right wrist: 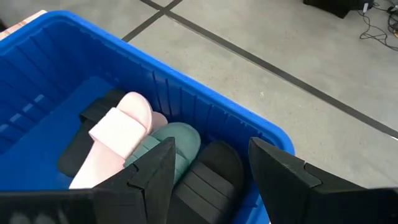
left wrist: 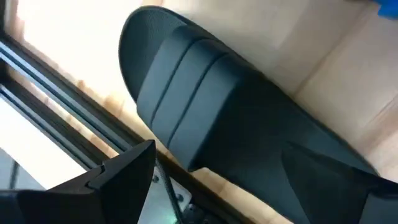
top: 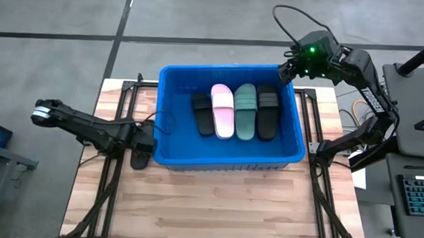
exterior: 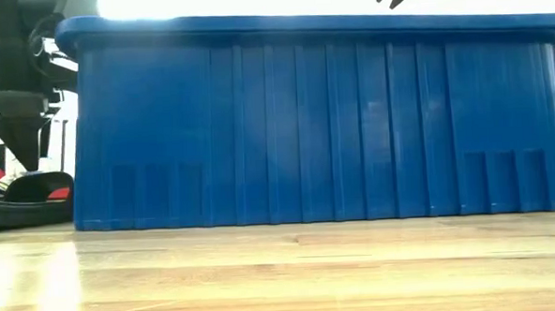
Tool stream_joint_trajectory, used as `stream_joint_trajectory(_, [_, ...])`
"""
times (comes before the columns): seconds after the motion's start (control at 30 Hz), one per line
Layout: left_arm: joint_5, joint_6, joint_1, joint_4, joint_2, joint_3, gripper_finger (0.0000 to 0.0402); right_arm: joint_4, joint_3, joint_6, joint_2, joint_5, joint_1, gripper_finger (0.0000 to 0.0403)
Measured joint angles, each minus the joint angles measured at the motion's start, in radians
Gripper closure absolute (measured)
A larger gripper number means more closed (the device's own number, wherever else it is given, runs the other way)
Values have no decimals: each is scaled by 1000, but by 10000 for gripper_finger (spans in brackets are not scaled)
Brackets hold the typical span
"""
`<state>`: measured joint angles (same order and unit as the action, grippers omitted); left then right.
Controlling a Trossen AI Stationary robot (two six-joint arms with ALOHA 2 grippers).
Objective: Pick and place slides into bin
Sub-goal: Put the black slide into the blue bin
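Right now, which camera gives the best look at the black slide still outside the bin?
The left wrist view: the black slide fills it, strap clear. The high view shows it partly under the left gripper; the low view shows only its edge beside the bin; the right wrist view misses it.

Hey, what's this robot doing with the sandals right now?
Four foam slide sandals, two black, one light pink and one dark green, already lie in the large bright blue plastic bin. The left hand, open, is down at a last black slide on the table beside the bin. The right hand hovers open over the bin's far corner.
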<state>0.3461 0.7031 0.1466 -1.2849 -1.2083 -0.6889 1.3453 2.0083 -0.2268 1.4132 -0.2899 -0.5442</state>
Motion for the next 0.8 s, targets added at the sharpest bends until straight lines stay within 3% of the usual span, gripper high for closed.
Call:
stream_joint_trajectory(0.23, [74,49,-12,20,51,19,85,-4,0,0,0,0,0,209])
stream_joint_trajectory(0.43, [38,50,-49,74,26,28,115,-23,1,3,0,1,0,209])
stream_joint_trajectory(0.8, [-10,-12,-97,57,8,9,120,-21,1,3,0,1,0,209])
